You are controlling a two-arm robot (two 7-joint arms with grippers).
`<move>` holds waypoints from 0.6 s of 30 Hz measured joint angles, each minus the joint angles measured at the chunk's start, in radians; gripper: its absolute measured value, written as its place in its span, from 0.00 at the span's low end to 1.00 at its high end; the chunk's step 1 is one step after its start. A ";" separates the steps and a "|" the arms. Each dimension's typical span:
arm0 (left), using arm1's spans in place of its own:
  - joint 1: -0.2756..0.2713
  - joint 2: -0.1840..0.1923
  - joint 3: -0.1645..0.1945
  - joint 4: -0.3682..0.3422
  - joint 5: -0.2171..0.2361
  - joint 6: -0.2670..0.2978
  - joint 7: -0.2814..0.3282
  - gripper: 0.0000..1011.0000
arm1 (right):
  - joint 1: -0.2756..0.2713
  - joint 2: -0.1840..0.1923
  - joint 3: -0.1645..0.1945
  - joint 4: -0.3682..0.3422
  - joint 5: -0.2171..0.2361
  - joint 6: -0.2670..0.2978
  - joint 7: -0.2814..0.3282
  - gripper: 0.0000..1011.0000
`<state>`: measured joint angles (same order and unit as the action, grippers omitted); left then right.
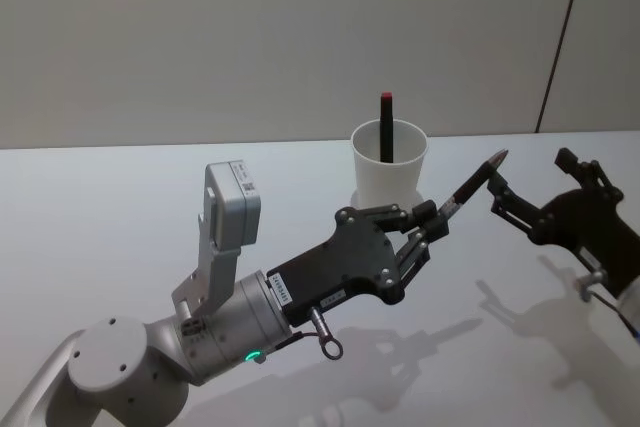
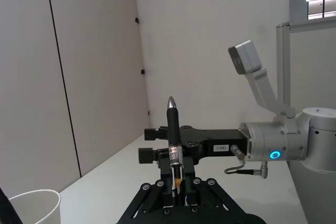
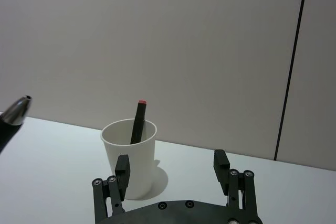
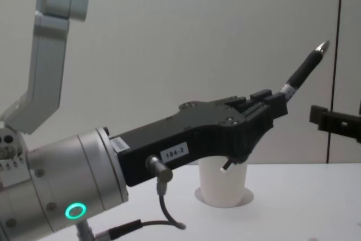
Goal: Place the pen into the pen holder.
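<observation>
Item 1, nearest: left hand [image 1: 425,232], reaching forward over the bench [image 1: 120,207], clenched on the lower barrel of the pen [image 1: 472,184]. Item 2: the pen, dark-bodied with a pointed metallic tip, held clear of the bench and slanting up and away towards the robot's right; it lies in front of the pen holder and to its right, not over the mouth. Item 3: right hand [image 1: 530,172], on the right just beyond the pen, released, jaws standing well apart with nothing between them; the pen tip is close to its nearer finger, with no contact evident. Item 4: pen holder [image 1: 390,182], a white paper cup upright on the bench behind the two hands. Item 5: a black pen with a red top [image 1: 386,127], leaning inside the cup and projecting above the rim. Step in hand, as judged: the pen is lifted and in carriage, delivery not yet begun. The open right hand facing the tip suggests a hand-over may be intended, though this is uncertain. Next move calls for: bringing the pen over the cup mouth, tipping it near upright, lowering it clear of the rim and the red-topped pen, then releasing.
</observation>
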<state>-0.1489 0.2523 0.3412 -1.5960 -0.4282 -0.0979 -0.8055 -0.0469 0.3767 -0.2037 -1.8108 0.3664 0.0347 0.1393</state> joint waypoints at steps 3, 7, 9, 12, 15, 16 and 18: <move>0.000 0.000 0.001 0.000 0.000 0.000 0.000 0.13 | -0.029 0.028 0.014 -0.029 0.039 0.000 0.023 0.99; -0.001 -0.001 0.001 0.000 0.000 0.001 0.001 0.13 | -0.066 0.062 0.031 -0.062 0.082 0.000 0.042 0.99; -0.001 -0.001 0.001 -0.001 0.000 0.001 0.001 0.13 | -0.079 0.074 0.037 -0.073 0.097 0.000 0.049 0.99; -0.001 -0.001 0.002 -0.001 0.000 0.001 0.001 0.13 | -0.114 0.106 0.054 -0.100 0.139 -0.002 0.071 0.99; -0.001 -0.001 0.002 -0.001 0.000 0.001 0.001 0.13 | -0.132 0.122 0.062 -0.113 0.166 -0.003 0.086 0.99; -0.001 -0.001 0.002 -0.001 0.000 0.001 0.001 0.13 | -0.144 0.134 0.068 -0.123 0.184 -0.004 0.096 0.99; -0.001 -0.001 0.002 -0.001 0.000 0.001 0.001 0.13 | -0.156 0.145 0.074 -0.131 0.201 -0.005 0.108 0.99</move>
<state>-0.1496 0.2513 0.3434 -1.5966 -0.4282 -0.0965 -0.8049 -0.2034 0.5217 -0.1296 -1.9421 0.5671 0.0302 0.2477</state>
